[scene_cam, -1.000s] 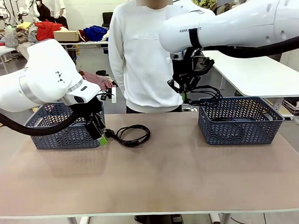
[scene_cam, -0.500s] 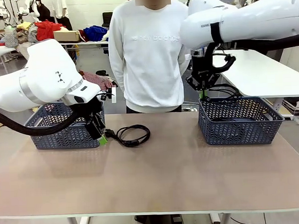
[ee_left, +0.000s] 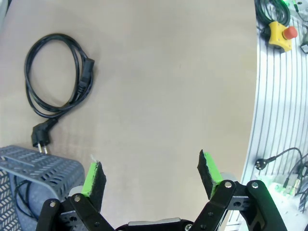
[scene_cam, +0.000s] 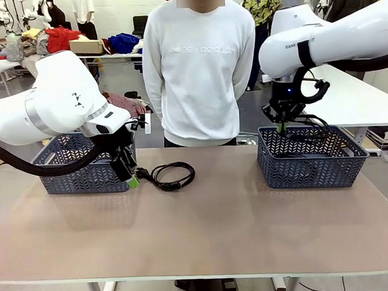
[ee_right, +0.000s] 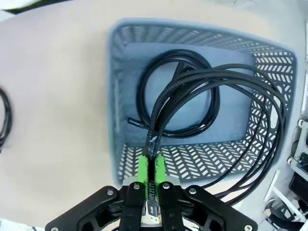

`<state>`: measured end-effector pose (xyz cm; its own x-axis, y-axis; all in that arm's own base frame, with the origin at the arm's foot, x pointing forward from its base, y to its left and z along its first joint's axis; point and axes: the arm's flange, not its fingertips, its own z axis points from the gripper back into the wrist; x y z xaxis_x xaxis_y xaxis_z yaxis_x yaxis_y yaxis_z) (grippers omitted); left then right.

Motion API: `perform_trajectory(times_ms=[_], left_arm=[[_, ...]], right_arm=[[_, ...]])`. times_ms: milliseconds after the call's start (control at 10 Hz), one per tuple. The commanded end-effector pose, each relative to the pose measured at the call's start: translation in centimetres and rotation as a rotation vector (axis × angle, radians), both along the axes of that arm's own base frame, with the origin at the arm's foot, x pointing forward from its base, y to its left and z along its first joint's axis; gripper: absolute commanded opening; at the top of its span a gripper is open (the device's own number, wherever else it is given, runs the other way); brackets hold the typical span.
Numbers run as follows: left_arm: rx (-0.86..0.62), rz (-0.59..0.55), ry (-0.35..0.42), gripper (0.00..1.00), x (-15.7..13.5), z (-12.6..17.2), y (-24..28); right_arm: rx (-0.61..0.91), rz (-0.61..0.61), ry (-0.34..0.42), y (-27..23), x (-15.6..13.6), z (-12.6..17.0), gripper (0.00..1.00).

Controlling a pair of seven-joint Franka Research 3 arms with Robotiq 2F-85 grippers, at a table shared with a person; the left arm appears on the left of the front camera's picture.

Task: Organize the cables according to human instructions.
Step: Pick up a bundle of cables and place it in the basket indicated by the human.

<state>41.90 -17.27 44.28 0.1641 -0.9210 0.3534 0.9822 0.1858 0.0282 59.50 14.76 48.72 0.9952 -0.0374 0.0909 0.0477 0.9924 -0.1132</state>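
Brown table [scene_cam: 217,228], a person standing at the far side with arms behind the back.

Far left: left basket [scene_cam: 73,173], a thin cord lying inside it. My left gripper [ee_left: 149,163] hangs low just in front of that basket's inner corner, jaws spread wide and holding nothing.

Just beside it, toward the table's middle: power cord [ee_left: 86,82], a flat coiled loop on the bare top. From my left fingers it lies ahead and off toward the table's middle. The loop's long axis runs sideways, and the pinned plug is at the end nearest the basket. My left arm is far nearer to it than my right.

Right side: my right gripper [ee_right: 151,163] is over the near wall of the right basket [ee_right: 115,96], pads clamped tight on a braided cable [ee_right: 183,86]. Its strands hang down over a smooth coil [ee_right: 142,96] on the basket floor. Some loops trail over the near rim, so I judge a straight drop would leave part outside.
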Motion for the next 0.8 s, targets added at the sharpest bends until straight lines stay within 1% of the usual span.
perform_trajectory(times_ms=[0,300,400,700], left_arm=[[-0.002,0.009,0.002,1.0,-0.1,0.0,0.1],[-0.002,0.009,0.002,1.0,-0.1,0.0,0.1],[-0.002,0.009,0.002,1.0,-0.1,0.0,0.1],[-0.002,0.009,0.002,1.0,-0.1,0.0,0.1]], right_arm=[[0.028,0.008,-0.019,-2.2,-0.7,-0.7,0.0],[0.024,-0.028,-0.03,-3.6,0.9,-2.1,0.0],[0.026,-0.036,-0.027,-3.7,1.5,-2.5,0.0],[0.024,-0.049,-0.052,-3.7,2.5,-3.4,0.0]])
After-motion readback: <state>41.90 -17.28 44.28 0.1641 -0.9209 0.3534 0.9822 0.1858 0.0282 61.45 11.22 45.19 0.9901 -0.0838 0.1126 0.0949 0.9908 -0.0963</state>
